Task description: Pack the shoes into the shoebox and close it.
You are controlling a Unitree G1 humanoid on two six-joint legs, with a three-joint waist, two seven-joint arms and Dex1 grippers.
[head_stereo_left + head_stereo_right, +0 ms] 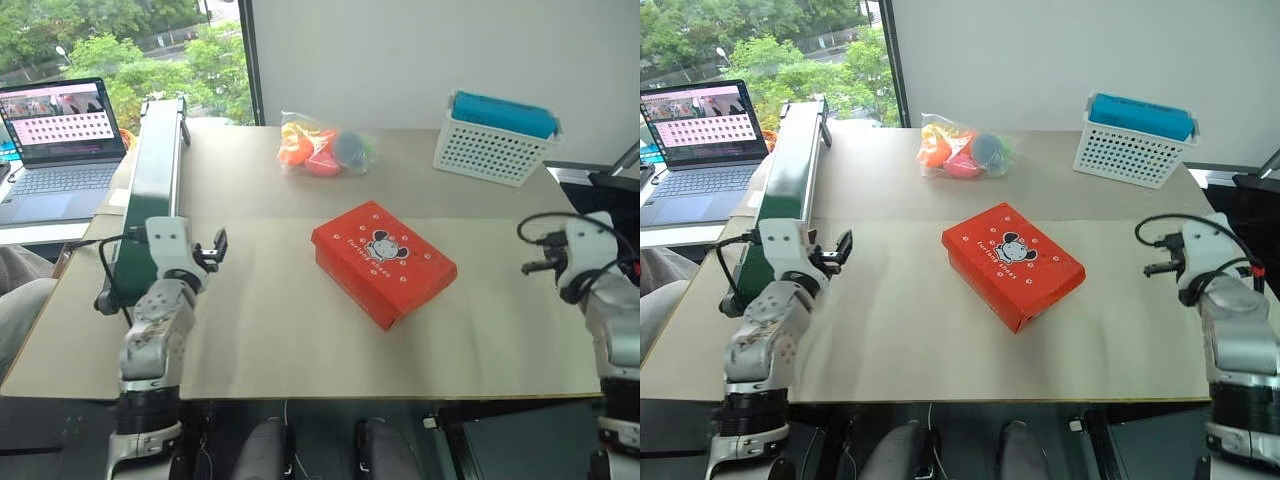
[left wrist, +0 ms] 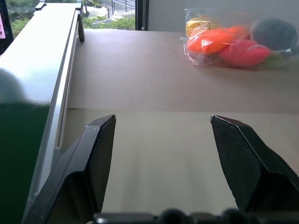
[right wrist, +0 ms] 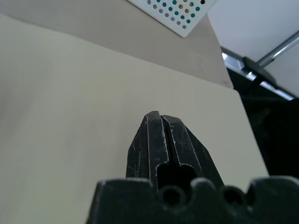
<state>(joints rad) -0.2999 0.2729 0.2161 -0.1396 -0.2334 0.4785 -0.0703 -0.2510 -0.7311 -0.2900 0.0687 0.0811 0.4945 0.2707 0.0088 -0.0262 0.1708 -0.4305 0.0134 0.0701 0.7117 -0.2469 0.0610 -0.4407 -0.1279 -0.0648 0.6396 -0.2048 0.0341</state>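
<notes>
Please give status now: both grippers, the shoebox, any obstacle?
Left gripper open, empty. Right gripper shut, empty. Shoebox closed, mid-table, both arms clear of it. Nothing in the way.

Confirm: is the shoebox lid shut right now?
Shut. The shoebox lies flat on the table with its printed lid seated all round; no white interior or tissue shows. Both grippers are clear of it.

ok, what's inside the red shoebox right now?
Cannot tell: the shoebox lies shut on the table, its lid with the cartoon figure covering the inside. No shoes lie loose on the table. Both grippers are away from the box.
</notes>
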